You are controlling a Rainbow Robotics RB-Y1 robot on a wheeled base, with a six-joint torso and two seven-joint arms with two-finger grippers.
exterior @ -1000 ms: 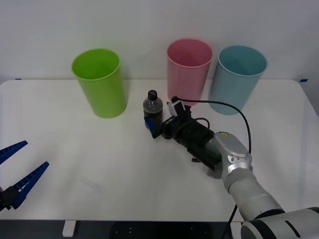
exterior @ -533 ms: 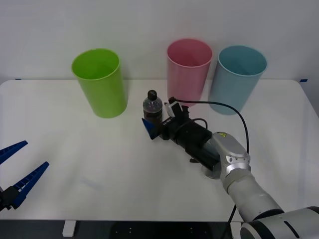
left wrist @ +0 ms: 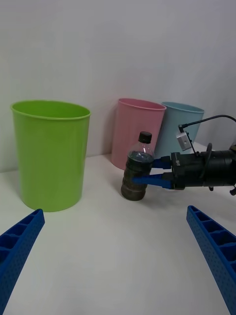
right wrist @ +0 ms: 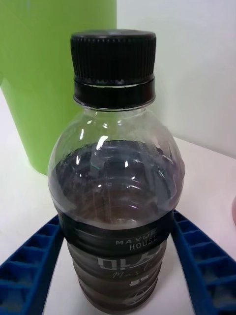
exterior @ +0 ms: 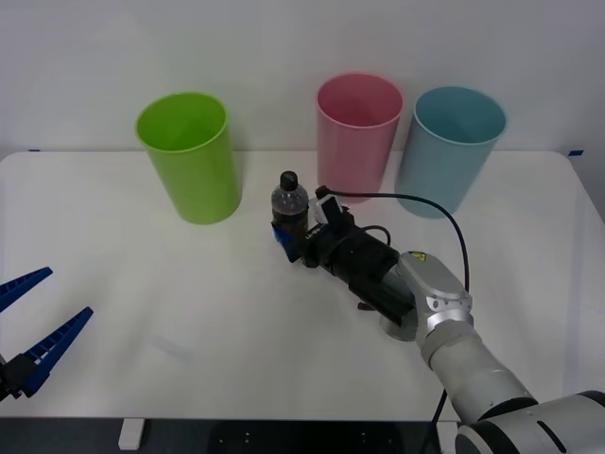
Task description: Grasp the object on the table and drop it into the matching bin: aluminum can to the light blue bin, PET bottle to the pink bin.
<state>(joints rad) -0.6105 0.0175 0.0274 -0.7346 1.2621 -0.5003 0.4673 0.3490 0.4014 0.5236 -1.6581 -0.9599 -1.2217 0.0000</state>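
On the table (exterior: pixel 142 284), the right end effector (exterior: pixel 286 235) grips the upright PET bottle (exterior: pixel 289 203).

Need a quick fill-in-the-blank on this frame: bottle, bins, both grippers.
1. The right gripper has its blue fingers on either side of the PET bottle, which stands ____ on the table.
2. The bottle's cap is ____.
3. The bin between the lime green bin and the light blue bin is ____.
4. The left gripper, off by the table's near edge, is ____.

Missing words: upright; black; pink; open
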